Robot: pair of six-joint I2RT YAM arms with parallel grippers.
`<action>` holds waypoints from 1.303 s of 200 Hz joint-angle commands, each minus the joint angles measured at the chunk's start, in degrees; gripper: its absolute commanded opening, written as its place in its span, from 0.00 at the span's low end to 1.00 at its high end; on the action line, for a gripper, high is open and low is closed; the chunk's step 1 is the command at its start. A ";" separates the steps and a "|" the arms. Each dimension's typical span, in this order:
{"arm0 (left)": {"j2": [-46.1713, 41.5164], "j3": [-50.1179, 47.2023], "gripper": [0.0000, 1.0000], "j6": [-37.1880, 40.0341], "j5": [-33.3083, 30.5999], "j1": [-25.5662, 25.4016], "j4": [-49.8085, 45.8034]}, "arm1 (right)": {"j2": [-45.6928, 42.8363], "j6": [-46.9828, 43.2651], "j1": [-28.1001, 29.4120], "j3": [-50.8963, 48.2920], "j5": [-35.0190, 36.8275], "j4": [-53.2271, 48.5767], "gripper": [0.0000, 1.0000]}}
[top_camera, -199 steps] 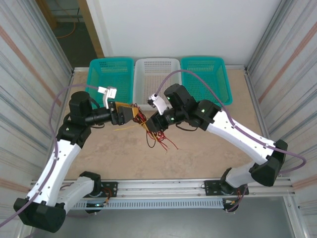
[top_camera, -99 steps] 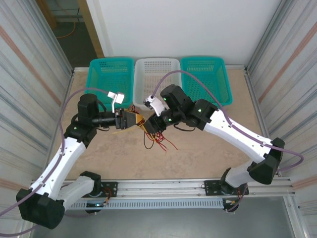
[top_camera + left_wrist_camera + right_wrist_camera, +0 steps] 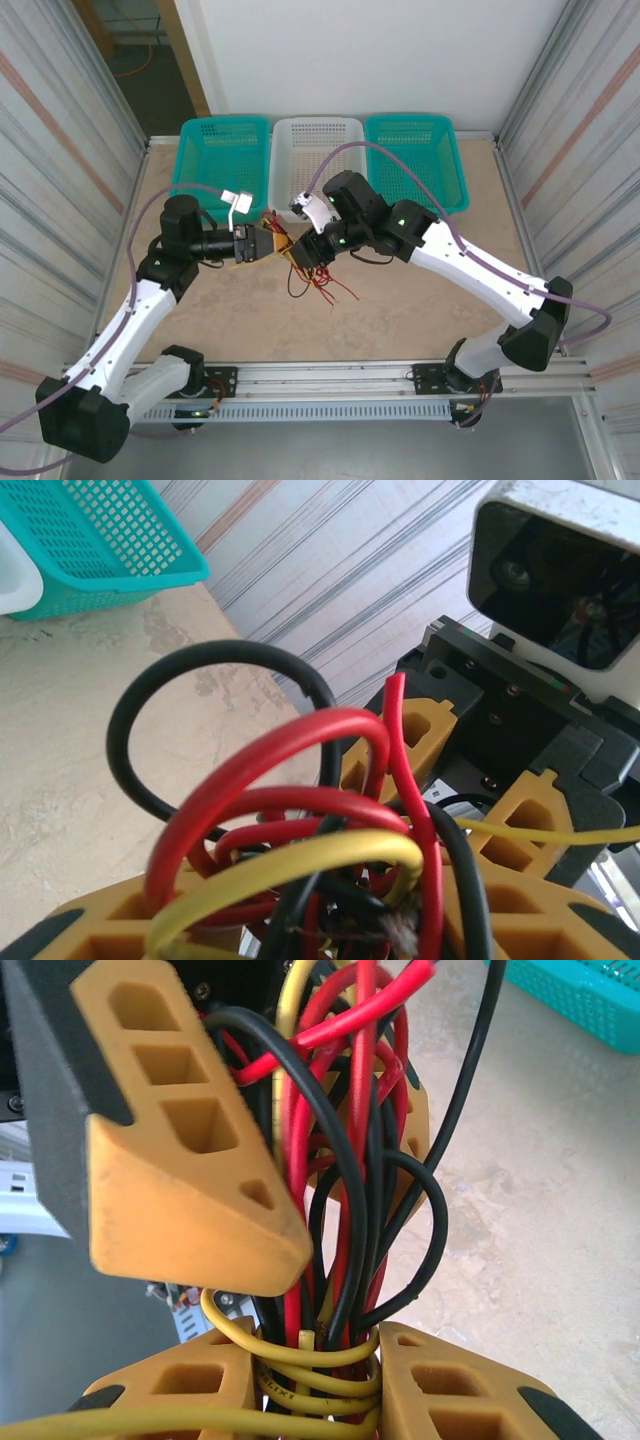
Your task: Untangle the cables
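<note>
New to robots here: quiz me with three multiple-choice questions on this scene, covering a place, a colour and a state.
1. The white basket sits: A between the teal baskets; B in front of them; C left of both.
2. The cables are: A blue and green; B red, black, yellow; C all white.
3. The right gripper is: A wide open; B holding a basket; C shut on the cables.
Answers: A, teal flanks it on both sides; B, wrist views show those colours; C, it pinches the bundle.

cables point(image 3: 330, 855) | lower ends cut off at bottom edge | knot core hidden
</note>
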 commanded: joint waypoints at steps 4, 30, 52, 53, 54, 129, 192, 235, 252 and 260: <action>0.80 -0.75 0.33 -1.58 1.34 -1.16 3.37 | 0.52 -0.62 1.26 2.27 -3.90 5.07 0.21; 0.59 -1.58 0.08 -1.79 1.37 -1.24 4.54 | 0.12 -0.35 1.24 2.37 -3.24 5.67 0.26; -0.29 -2.10 0.00 -1.44 -1.29 -0.42 4.89 | -1.67 -0.34 1.26 2.39 -0.44 5.24 0.58; -0.40 -2.13 0.00 -1.50 -1.62 -0.34 4.84 | -1.75 -0.34 1.26 2.38 -0.24 5.24 0.59; -0.50 -2.11 0.00 -1.53 -1.96 -0.21 4.82 | -1.97 -0.34 1.26 2.34 -0.01 5.23 0.61; 0.36 1.83 0.00 -7.99 -25.02 4.49 -6.02 | -9.13 7.99 2.67 -2.55 30.50 9.16 0.99; 0.29 2.24 0.00 -6.16 -19.00 4.49 -4.16 | 2.06 8.60 -0.12 12.10 18.04 -1.10 0.58; 0.48 2.39 0.00 -5.13 -15.72 4.49 -3.57 | 5.49 10.02 -2.82 16.71 15.97 -5.62 0.44; 0.72 2.39 0.00 -4.83 -14.96 4.49 -3.34 | 7.19 10.18 -3.20 17.89 16.22 -7.58 0.48; 0.72 2.40 0.00 -4.72 -14.95 4.49 -3.33 | 7.83 10.30 -3.26 18.13 16.48 -8.17 0.49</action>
